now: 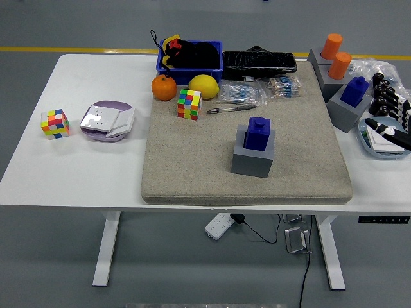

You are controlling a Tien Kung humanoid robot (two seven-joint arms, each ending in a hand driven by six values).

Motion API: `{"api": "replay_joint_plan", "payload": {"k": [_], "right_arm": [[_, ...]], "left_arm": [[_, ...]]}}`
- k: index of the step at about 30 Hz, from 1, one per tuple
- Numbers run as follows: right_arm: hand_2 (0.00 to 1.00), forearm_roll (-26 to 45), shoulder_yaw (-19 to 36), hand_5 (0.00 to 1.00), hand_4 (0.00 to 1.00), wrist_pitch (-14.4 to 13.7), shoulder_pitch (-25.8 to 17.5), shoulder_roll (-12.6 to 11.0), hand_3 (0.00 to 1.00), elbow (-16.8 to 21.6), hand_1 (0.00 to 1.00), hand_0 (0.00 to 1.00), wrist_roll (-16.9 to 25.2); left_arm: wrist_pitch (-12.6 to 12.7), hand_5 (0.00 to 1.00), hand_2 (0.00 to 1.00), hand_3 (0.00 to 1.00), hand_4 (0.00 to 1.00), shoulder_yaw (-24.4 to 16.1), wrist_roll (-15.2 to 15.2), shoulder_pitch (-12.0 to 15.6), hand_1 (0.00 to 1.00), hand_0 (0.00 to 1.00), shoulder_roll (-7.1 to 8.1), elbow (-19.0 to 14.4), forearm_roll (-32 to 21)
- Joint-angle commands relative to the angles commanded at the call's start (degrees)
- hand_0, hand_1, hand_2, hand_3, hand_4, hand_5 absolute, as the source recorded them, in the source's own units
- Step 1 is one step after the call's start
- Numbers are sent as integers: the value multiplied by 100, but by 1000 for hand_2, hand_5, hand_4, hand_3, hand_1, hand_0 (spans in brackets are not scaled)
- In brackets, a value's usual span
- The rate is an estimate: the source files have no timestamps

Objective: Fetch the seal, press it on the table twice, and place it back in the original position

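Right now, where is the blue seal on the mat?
In the head view, the blue seal sits on its grey block at the mat's centre-right, below the pen.

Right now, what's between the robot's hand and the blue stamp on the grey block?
In the head view, another grey block with a blue piece, then bare beige felt mat, lie between the right hand and the blue stamp on its grey block.

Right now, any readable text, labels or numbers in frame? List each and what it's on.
None can be read.
Clear packets at the mat's far edge: contents or print too small to tell apart.
White card on the purple tray: small marks, blurred.
Blue seal on its grey holder: no marking visible.
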Motion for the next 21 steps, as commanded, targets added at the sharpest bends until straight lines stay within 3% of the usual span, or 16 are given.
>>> {"api": "replay_joint_plan", "payload": {"k": [1,2,12,21], "right_arm": [[958,12,93,492,998,-19,-57,3,981,12,947,965,-2],[914,36,193,398,998,-28,-123,7,918,31,910,937,-9],[893,-50,681,364,998,-41,-398,117,892,146,898,925,-65],[884,-81,800,339,998,-37,-412,129,881,131,891,916,-83]], "left_arm": [[1,421,789,837,802,13,3,4,816,817,1,2,-10],[2,421,789,837,802,24,6,11,816,817,3,4,-18],[5,420,789,837,801,41,2,4,816,817,31,-2,3],[5,421,789,837,803,107,0,-21,816,817,64,-5,-10]]}}
